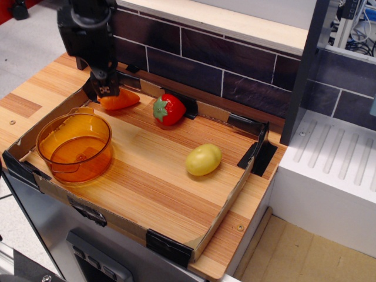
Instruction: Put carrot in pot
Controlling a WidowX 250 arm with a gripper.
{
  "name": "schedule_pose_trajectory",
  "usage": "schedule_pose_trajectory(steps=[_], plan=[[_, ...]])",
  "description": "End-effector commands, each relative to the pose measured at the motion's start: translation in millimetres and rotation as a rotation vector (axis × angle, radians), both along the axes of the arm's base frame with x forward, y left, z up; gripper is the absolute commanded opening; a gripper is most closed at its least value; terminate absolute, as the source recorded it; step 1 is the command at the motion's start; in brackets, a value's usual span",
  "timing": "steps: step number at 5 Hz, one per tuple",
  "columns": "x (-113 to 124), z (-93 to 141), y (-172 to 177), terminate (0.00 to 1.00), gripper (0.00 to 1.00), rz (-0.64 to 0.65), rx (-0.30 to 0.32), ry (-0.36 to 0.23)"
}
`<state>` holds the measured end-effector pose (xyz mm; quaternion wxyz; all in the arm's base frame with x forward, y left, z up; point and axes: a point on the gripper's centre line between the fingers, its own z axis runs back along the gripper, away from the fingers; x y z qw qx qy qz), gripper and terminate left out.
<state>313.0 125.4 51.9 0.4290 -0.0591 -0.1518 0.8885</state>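
The orange toy carrot [122, 98] lies in the back left corner of the wooden tray [147, 176], tip pointing right. My black gripper [107, 89] hangs over the carrot's thick left end and hides that end. Its fingers look spread, low at the carrot, and nothing is lifted. The amber translucent pot [74, 147] stands empty at the tray's front left, just in front of the carrot.
A red strawberry [168, 110] lies at the back middle of the tray, right of the carrot. A yellow potato [203, 159] lies right of centre. A dark tiled wall [223, 64] runs behind the tray. A white drainboard [335, 170] stands at the right.
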Motion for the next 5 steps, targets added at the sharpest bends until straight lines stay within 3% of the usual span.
schedule_pose_trajectory(steps=[1,4,5], plan=[[6.8,-19.0,-7.7,0.0,1.0,0.054,0.037,0.04],[-3.3,-38.3,1.9,0.0,1.0,0.077,0.106,0.066],[-5.4,-41.1,2.7,0.0,0.0,0.096,0.116,0.077]])
